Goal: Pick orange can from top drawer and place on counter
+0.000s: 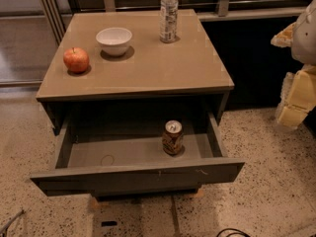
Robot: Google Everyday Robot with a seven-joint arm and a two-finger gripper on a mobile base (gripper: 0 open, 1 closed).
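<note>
The orange can (173,137) stands upright on the grey floor of the open top drawer (133,177), right of middle and near the right wall. Its silver top with pull tab faces up. The tan counter (148,63) tops the cabinet above the drawer. My gripper (296,100) is at the far right edge of the camera view, beside the cabinet, well to the right of the can and higher than it, holding nothing that I can see.
On the counter stand a red apple (76,59) at the left, a white bowl (114,40) behind it, and a clear plastic bottle (169,15) at the back. Speckled floor surrounds the cabinet. A dark cable (232,232) lies at the bottom edge.
</note>
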